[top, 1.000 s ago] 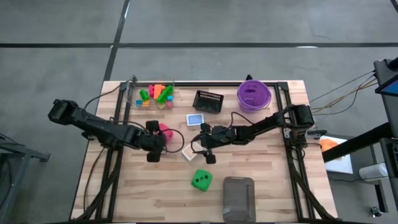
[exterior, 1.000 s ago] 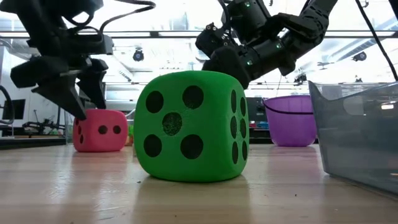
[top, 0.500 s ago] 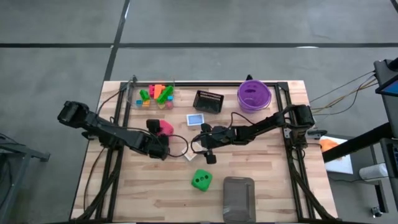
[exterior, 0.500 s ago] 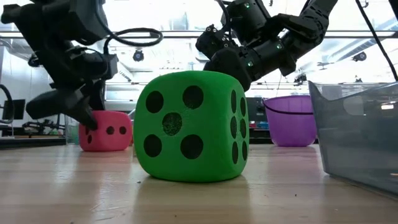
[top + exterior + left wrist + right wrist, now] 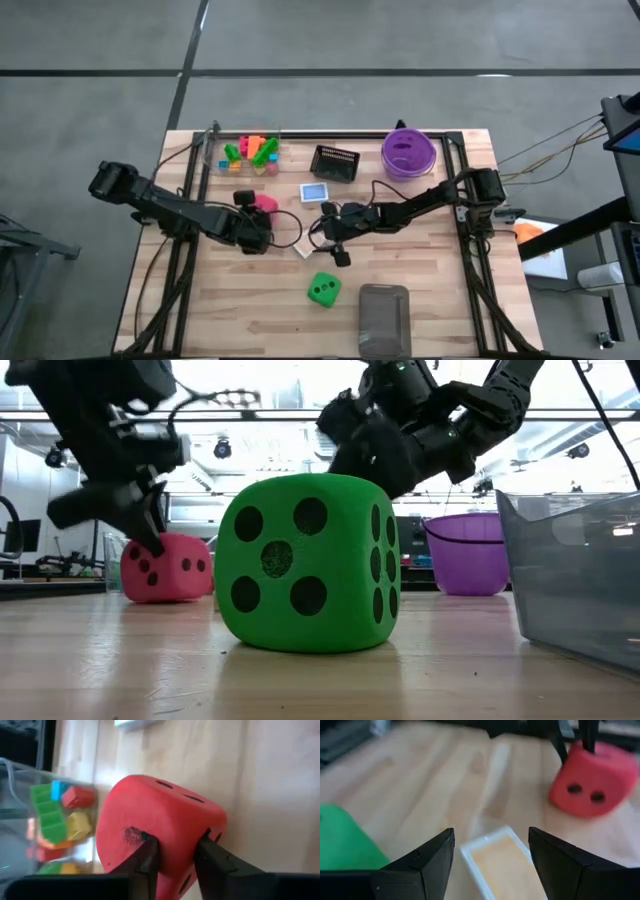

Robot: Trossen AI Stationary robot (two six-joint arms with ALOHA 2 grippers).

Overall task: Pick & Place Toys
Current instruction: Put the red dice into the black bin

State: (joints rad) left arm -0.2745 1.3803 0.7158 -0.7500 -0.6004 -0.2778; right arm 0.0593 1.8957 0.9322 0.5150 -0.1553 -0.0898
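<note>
The red dotted die [image 5: 264,203] [image 5: 168,568] sits tilted on the table's left side, with my left gripper [image 5: 175,847] [image 5: 148,540] shut on it. My right gripper [image 5: 491,834] [image 5: 338,253] hovers open above a small white-edged picture card [image 5: 502,860] [image 5: 303,248] lying flat on the wood. The green die [image 5: 322,290] [image 5: 305,563] stands nearer the front edge. Small bright bricks [image 5: 250,152] lie in a clear bin at the far left. A blue-faced card [image 5: 314,192] lies flat beyond the grippers. My left gripper pinches the red die's near side [image 5: 172,837] between its two fingers, and the soft wall bulges between the fingertips [image 5: 149,851]. The fingers come slanting down from the table's near-left side. The die is tilted, its lower part at the table top.
A black mesh basket [image 5: 334,162] and a purple bowl [image 5: 407,152] stand along the far edge. A grey see-through container [image 5: 384,318] [image 5: 580,575] stands at the front edge, right of the green die. Bare wood lies at the front left.
My left gripper has moved toward the red die and come down on it, shutting from wide open until its fingers pinch the die. The die has tipped from flat to tilted and shifted slightly toward the table's right.
</note>
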